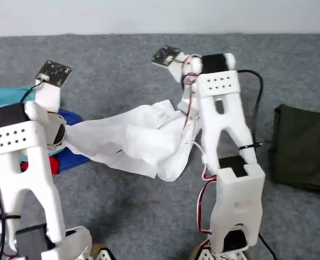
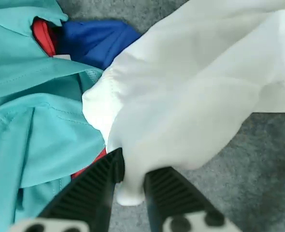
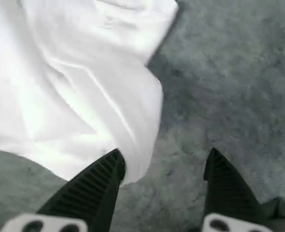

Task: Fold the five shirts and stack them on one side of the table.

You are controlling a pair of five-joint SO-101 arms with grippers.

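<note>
Gripping a bunched edge of the white shirt (image 2: 191,96): left tool (image 2: 135,166), both dark ribbed fingers (image 2: 99,183) pressed together on the cloth, which bulges out between and past them.

Right tool (image 3: 165,157): fingers spread wide apart, a fold of the white shirt between them. One finger (image 3: 96,186) sits at the hem of the white shirt (image 3: 60,72); the other is over bare grey tabletop (image 3: 220,72) just beside that hem. Contact between finger and cloth cannot be told.

White shirt (image 1: 133,138): unfolded and crumpled, drawn out in a long band from the left arm (image 1: 24,157) across to the right arm (image 1: 225,124), with a loose lobe hanging down beside the right arm.

Grey tabletop (image 1: 122,216): felt-like surface under and all round the white shirt.

Teal shirt (image 2: 31,130): rumpled, lying just beyond the gripped end of the white shirt, on the side away from the right arm.

Blue shirt (image 2: 92,41): touching the white shirt's gripped end, partly under the teal shirt.

Red shirt (image 2: 41,31): a small strip showing between the teal and blue shirts, near the white shirt.

Dark green shirt (image 1: 304,149): folded flat, well apart from the white shirt, beyond the right arm at the tabletop's edge.
</note>
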